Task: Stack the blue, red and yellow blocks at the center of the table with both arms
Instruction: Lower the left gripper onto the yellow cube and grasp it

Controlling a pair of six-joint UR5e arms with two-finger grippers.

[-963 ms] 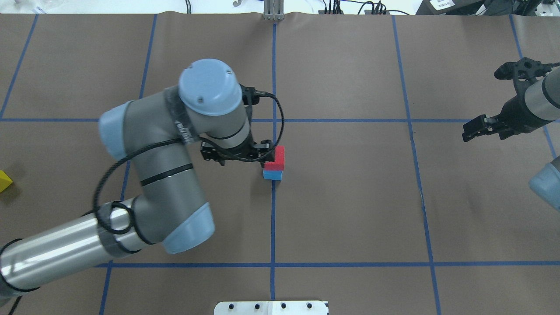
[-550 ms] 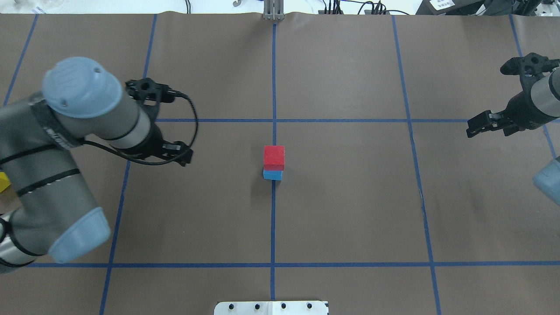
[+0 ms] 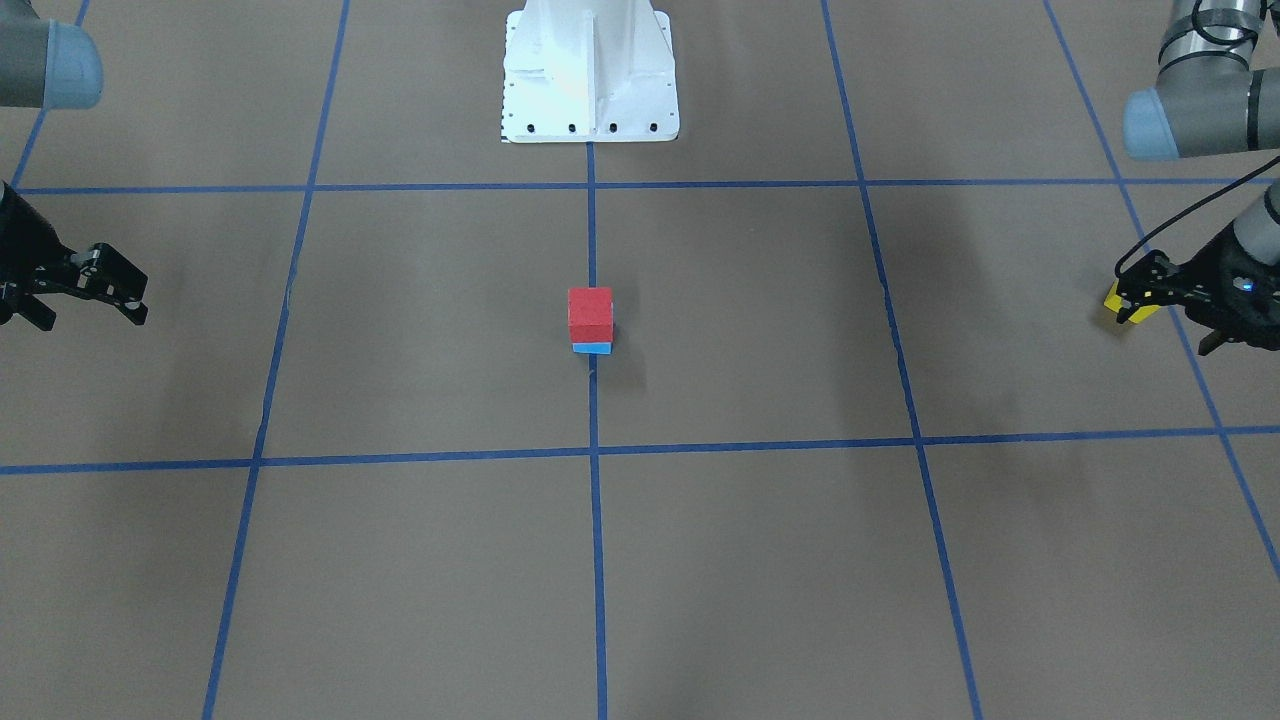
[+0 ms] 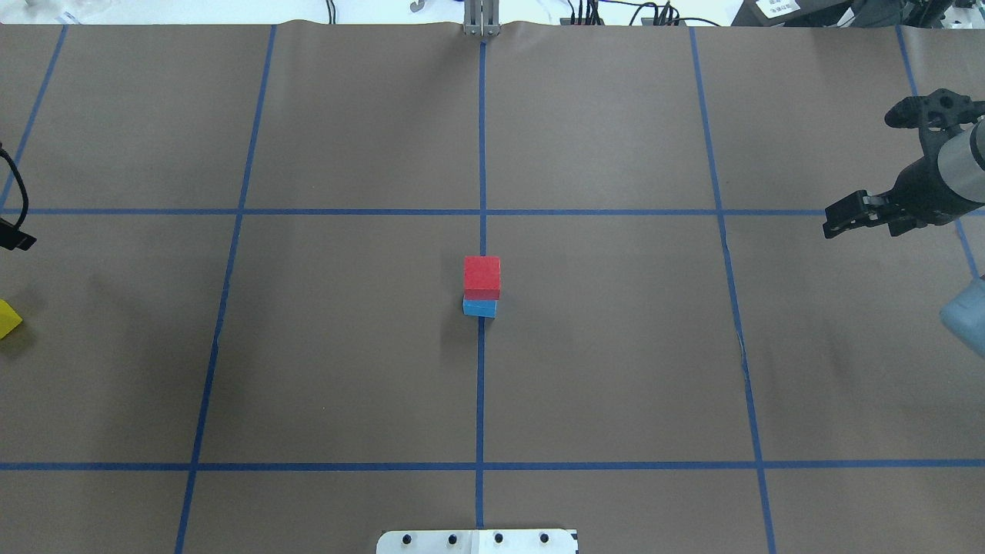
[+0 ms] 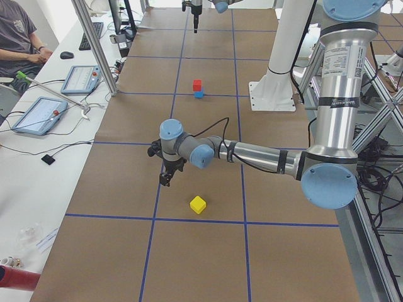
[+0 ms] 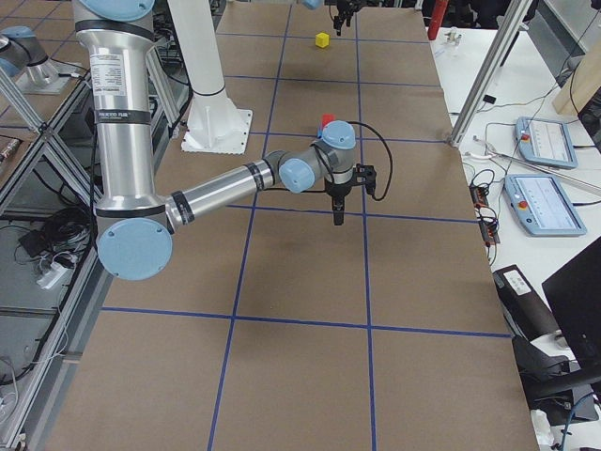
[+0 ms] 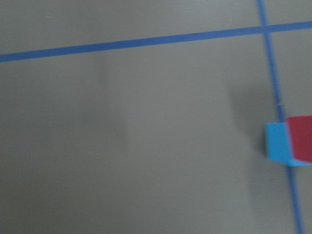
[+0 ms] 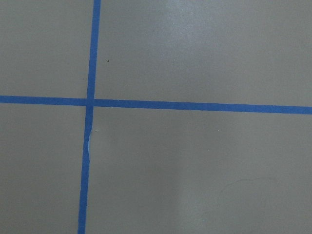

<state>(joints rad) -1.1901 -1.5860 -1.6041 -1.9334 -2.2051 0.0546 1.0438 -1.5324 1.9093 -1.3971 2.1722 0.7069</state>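
front view: the red block (image 3: 590,315) sits on the blue block (image 3: 592,348) at the centre of the desk (image 3: 400,560), on a tape line (image 3: 594,560). the left pincer (image 3: 1135,295) hovers at the 3 o'clock edge, jaws apparently parted and empty, with the yellow block (image 3: 1112,298) peeking out just behind it. the right pincer (image 3: 120,288) hangs at the 9 o'clock edge, also parted, gripping nothing.

overhead: the yellow block (image 4: 6,319) lies at the far 9 o'clock edge, well apart from the red block (image 4: 482,275). the right pincer (image 4: 840,218) is far off at 3 o'clock, so we judge the left arm much the nearer.

left side view: the left pincer (image 5: 165,178) hangs above the desk, with the yellow block (image 5: 198,204) at its 4 o'clock, not touching. the block looks cube-like, so we see no long axis to align with.

left wrist: only the red and blue blocks show, at 3 o'clock.

we can read no writing or labels anywhere.
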